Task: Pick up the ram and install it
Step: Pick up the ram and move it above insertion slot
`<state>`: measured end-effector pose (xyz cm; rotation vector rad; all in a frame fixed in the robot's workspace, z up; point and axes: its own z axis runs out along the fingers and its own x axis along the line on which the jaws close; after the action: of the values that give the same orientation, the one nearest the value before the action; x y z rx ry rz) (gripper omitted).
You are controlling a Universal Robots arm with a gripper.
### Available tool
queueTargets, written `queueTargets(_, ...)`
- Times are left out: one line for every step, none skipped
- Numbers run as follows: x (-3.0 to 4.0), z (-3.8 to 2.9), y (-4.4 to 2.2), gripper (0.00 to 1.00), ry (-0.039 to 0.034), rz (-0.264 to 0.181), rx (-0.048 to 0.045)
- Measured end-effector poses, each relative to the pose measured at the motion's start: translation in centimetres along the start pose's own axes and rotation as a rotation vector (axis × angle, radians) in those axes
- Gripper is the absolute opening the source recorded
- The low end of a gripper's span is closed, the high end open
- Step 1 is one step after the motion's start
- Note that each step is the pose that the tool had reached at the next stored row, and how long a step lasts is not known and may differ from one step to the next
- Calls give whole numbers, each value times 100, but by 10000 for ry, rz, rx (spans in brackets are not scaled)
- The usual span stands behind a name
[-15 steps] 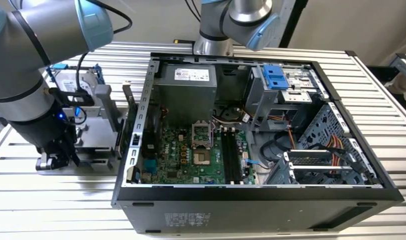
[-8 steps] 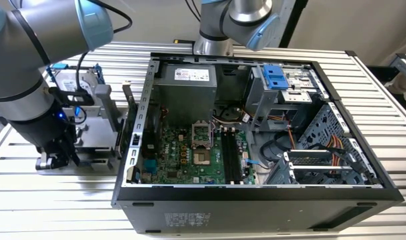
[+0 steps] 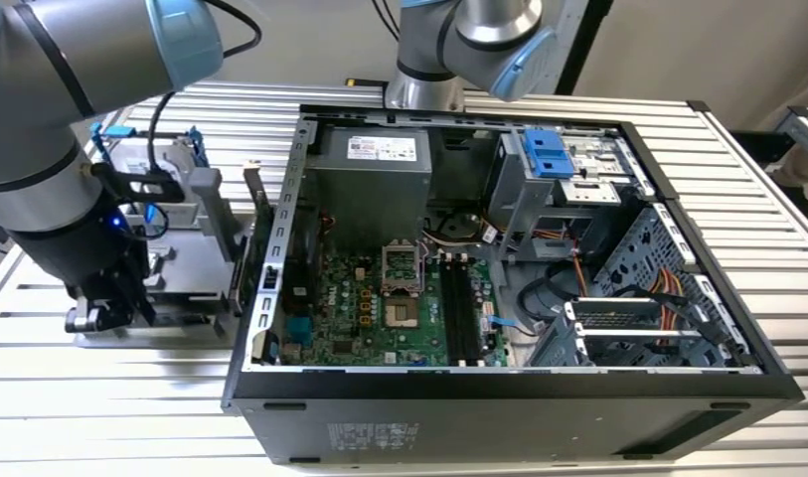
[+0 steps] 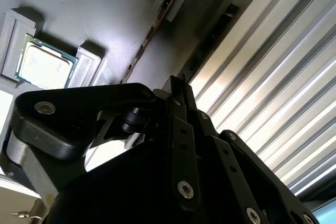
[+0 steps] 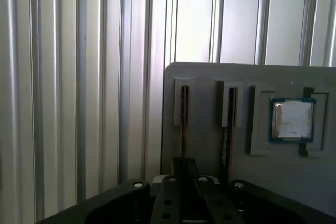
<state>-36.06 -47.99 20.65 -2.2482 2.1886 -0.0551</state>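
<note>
The arm [image 3: 59, 189] hangs low over the gray holder [image 5: 210, 77], and the pincer [image 5: 185, 174] hovers just above the holder's near edge. In the exterior view the pincer [image 3: 109, 296] is a dark shape beside the holder, close to the bench [image 3: 112, 417]. It is narrow, and I see nothing held in it.

The holder carries two narrow slots side by side and a square recess. The ram [image 5: 229, 140] stands on edge in the slot nearer that recess, showing as a thin dark line. In the second wrist view the ram [image 4: 152, 30] shows a brownish edge running along the same slot. The pincer lines up with the other slot [image 5: 184, 106], the one farther from the recess. What sits in that slot I cannot make out.

The small silver processor chip [image 5: 292, 119] lies flat in the recess, just beside the ram's slot. The hard drive [image 3: 152, 169], silver with blue clips, stands near the holder. The open computer case [image 3: 510, 402] sits just beside the holder on the ribbed bench. Inside the case the black memory slots [image 3: 459, 308] on the motherboard [image 3: 364, 308] are well apart from the holder.
</note>
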Motion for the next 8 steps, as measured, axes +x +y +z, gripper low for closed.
queueTargets(0,-18,0,0,1,0,0)
queueTargets(1,-37,-1,0,1,0,-1)
queueTargets(1,-55,-2,0,1,0,-1)
queueTargets(2,-77,-2,0,1,-1,0)
queueTargets(2,-95,-2,0,1,-1,0)
queueTargets(2,-113,-2,0,1,0,-1)
queueTargets(2,-131,-2,0,1,0,-1)
queueTargets(3,-150,-2,0,1,0,-1)
